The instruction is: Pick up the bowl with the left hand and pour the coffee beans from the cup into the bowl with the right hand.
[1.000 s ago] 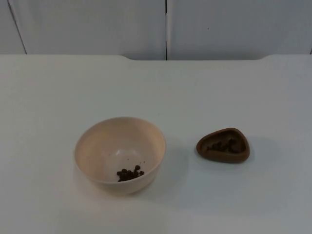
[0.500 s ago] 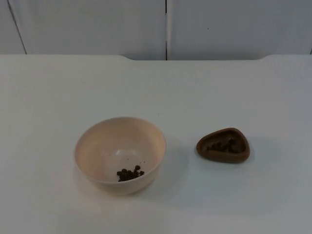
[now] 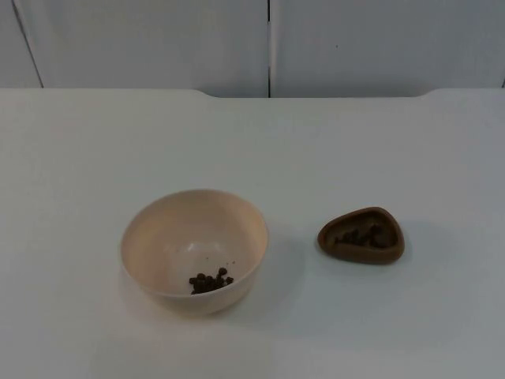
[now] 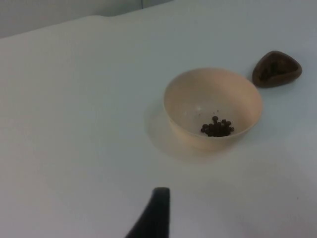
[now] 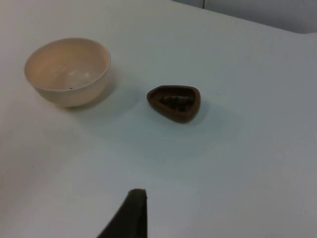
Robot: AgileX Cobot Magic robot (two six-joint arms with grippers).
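Nothing moved in the last second — bowl and cup sit as they did, both arms waiting off the work.

The cream, round, smooth-walled bowl (image 3: 194, 250) stands upright on the white table top (image 3: 252, 142), a small heap of dark coffee beans (image 3: 210, 281) lying at about five o'clock on its floor; the squat brown cup with a rounded-triangle rim (image 3: 361, 235) stands well apart at its three o'clock, upright, more beans (image 3: 360, 236) in it. With no shift since a second ago, I judge both the lift and the pour are done. The left gripper (image 4: 152, 218) hangs back at the bowl's seven o'clock, the right gripper (image 5: 128, 216) short of the cup — one black fingertip each, so whether either pincer is spread or closed I cannot tell.
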